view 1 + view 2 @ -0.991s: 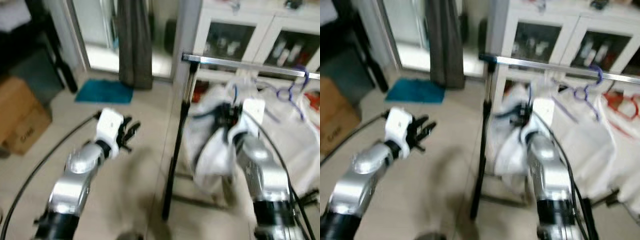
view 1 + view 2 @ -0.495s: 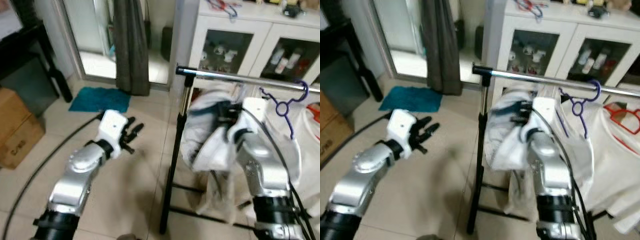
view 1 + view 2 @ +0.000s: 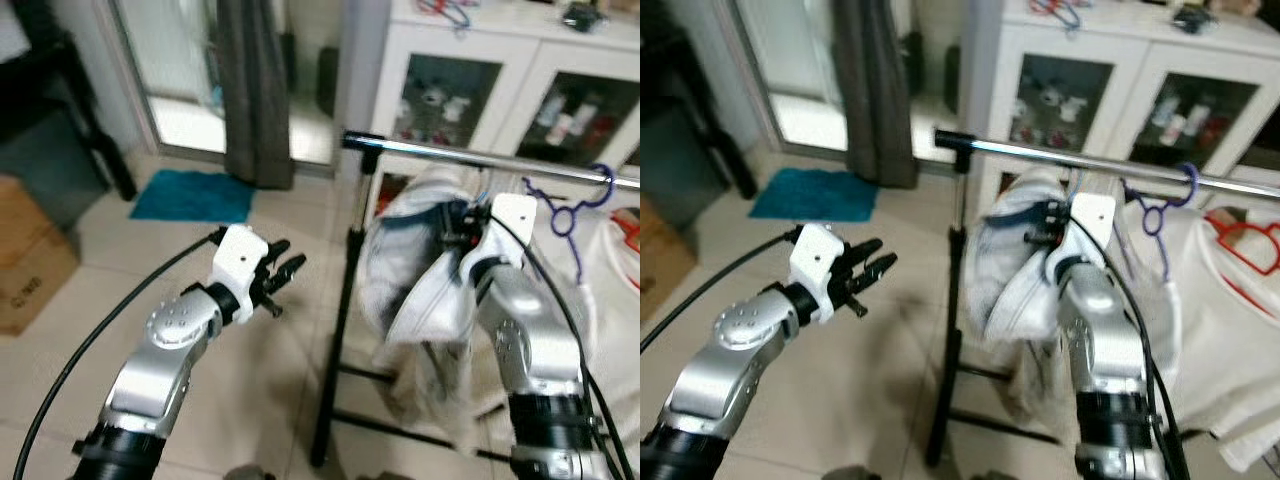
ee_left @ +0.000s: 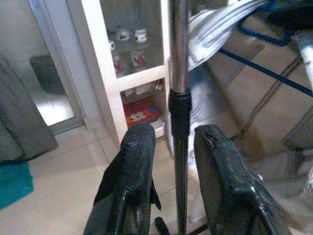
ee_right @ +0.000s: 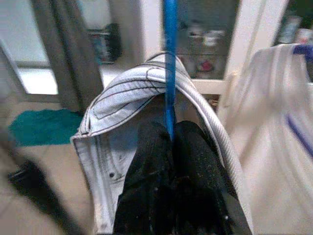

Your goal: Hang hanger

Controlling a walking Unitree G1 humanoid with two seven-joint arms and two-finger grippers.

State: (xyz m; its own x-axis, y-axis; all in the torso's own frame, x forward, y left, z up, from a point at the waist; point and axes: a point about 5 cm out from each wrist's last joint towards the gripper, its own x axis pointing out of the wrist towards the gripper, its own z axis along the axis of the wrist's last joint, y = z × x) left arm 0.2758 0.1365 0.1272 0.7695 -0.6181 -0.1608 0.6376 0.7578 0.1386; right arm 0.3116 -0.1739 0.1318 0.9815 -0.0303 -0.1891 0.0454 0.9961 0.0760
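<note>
Blue hanger [image 5: 169, 58] carrying a pale denim garment, below the rail [image 3: 1080, 160].
Right gripper [image 5: 172, 139] pinched the hanger; left gripper [image 3: 283, 275] stood parted beside the rack post [image 4: 179, 98].

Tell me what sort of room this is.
Probably a living or laundry area in a home: a metal clothes rail carries shirts on hangers, a white glass-door cabinet holds small ornaments, and a teal mat lies on the tiled floor by a doorway.
</note>
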